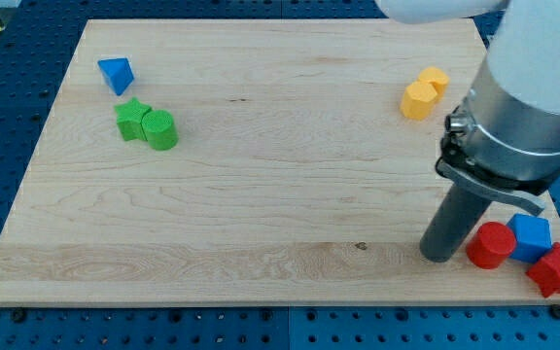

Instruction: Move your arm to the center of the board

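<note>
My tip (439,257) rests near the table's (261,194) near right corner, just left of the red cylinder (491,245), and, being a bare rod with no hand to open, could graze that cylinder if its swing toward the far-left centre curves rightward.

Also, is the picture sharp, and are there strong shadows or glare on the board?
Camera view: sharp across the board; light is soft and even, no glare on the wood; only a faint shadow beside my tip and the red cylinder; the arm's pale upper part looks bright, cropped at the view's top.
</note>
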`<action>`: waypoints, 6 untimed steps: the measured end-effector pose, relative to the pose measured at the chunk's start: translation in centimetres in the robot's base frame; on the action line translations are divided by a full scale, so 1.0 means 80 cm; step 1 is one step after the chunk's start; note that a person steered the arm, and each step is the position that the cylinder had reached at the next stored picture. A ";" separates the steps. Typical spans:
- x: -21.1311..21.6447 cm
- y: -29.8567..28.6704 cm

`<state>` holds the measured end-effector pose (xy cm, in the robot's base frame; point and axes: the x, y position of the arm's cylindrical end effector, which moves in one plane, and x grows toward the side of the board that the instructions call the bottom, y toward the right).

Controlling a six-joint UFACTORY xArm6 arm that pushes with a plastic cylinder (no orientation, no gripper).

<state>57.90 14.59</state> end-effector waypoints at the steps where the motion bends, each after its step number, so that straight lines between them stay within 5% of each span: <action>1: -0.002 -0.024; 3: -0.055 -0.077; 6: -0.215 -0.097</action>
